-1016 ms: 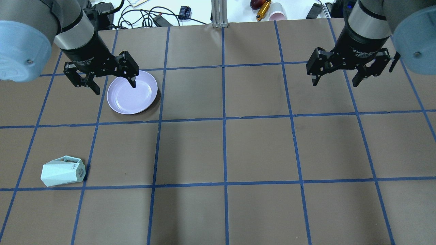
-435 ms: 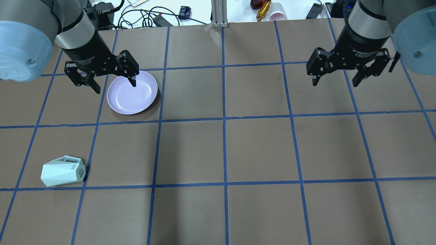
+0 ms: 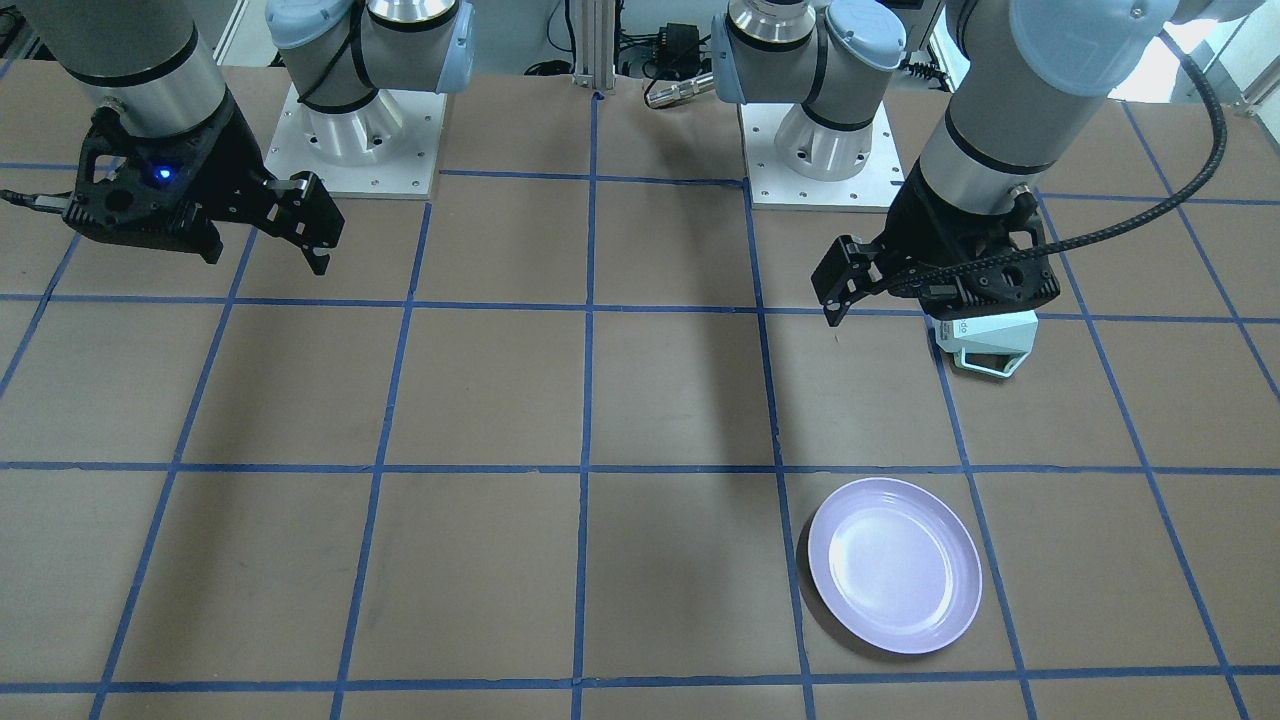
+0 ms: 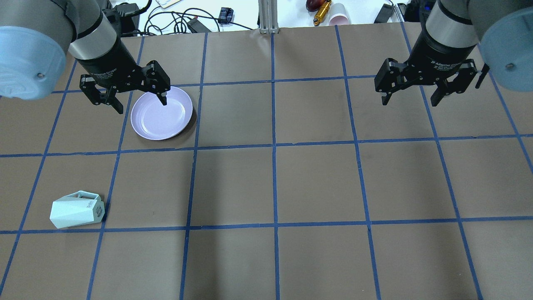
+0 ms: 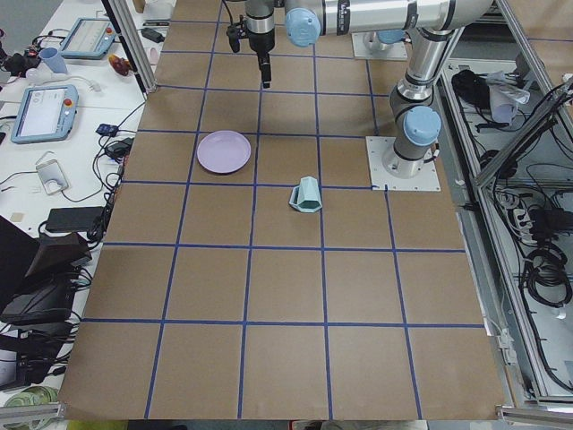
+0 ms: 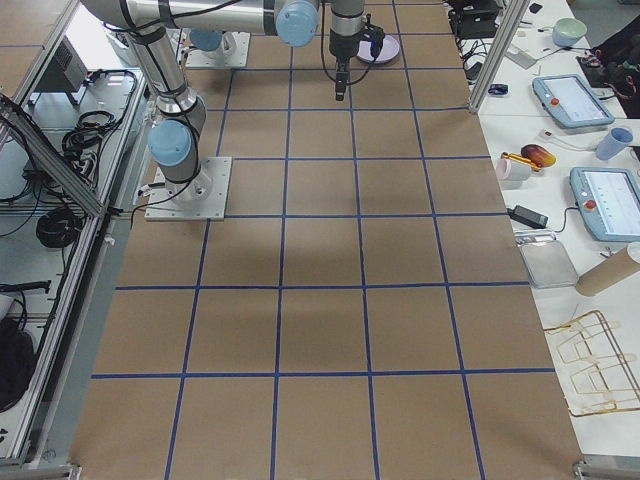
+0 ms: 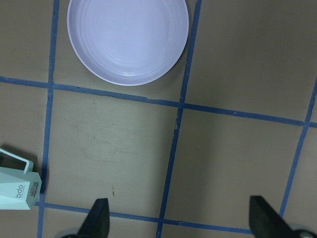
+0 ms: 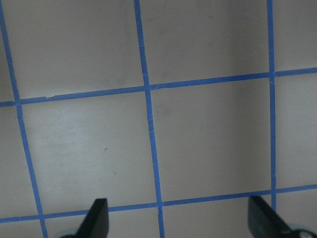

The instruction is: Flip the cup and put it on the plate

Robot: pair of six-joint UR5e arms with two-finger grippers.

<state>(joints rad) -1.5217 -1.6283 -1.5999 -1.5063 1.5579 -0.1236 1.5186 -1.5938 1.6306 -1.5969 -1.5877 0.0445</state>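
Observation:
The mint-teal faceted cup (image 4: 77, 209) lies on its side on the brown table, handle toward the far side; it also shows in the front view (image 3: 985, 343) and at the left wrist view's lower left edge (image 7: 17, 186). The lavender plate (image 4: 161, 113) sits upright and empty, farther out on the same side (image 3: 893, 564) (image 7: 128, 39). My left gripper (image 4: 141, 106) hangs open and empty, high above the table, apart from both the plate and the cup. My right gripper (image 4: 410, 102) is open and empty, high over bare table on the other side (image 8: 178, 223).
Blue tape lines grid the brown table top. Cables, a pink paper cup (image 4: 338, 16) and small gear lie beyond the far edge. The two arm bases (image 3: 355, 125) stand at the robot's side of the table.
My left gripper has drifted slightly toward the far edge. The cup, the plate and the right gripper have not moved.

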